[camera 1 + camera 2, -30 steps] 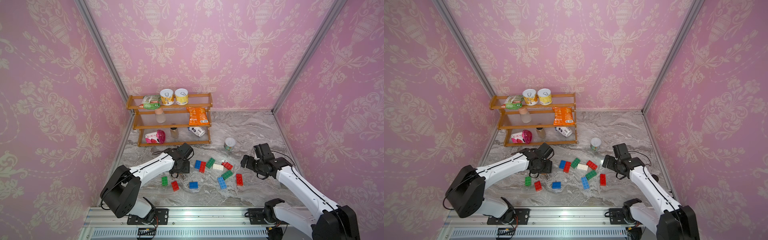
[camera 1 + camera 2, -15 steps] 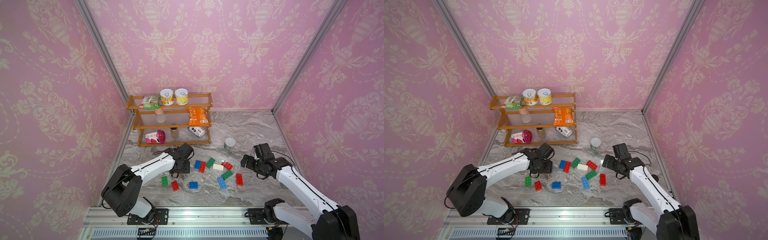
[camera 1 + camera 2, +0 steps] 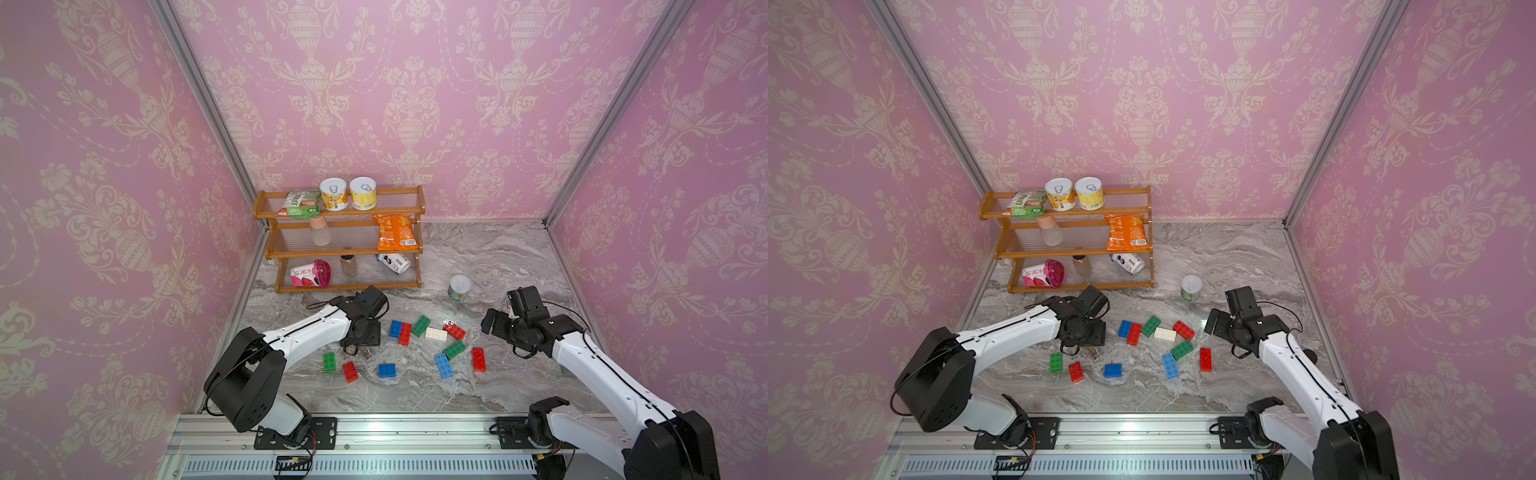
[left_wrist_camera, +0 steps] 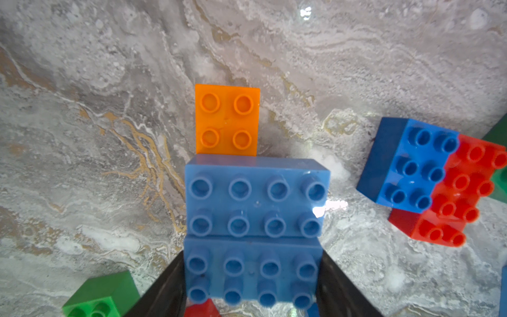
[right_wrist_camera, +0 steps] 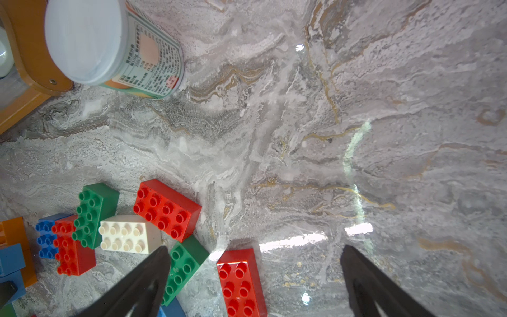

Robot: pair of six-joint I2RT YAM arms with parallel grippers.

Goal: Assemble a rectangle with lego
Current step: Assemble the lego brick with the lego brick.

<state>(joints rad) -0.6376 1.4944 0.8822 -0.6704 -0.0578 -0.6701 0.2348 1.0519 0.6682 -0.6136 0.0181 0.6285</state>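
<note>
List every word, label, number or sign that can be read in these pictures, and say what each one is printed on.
Nothing reads clearly enough to quote.
White cup: fine-print table on its label, too small and blurred.
Pink cup: large white characters, too blurred.
Orange bag: white sticker with barcode, unreadable.
Green packet: white print, too small.
Two cans: label print too small.
Lego bricks: no lettering visible.

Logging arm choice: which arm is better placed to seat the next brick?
Left. The left end effector grips a blue eight-stud plastic brick against a matching blue brick on top of an orange base; the right end effector is open, empty.
</note>
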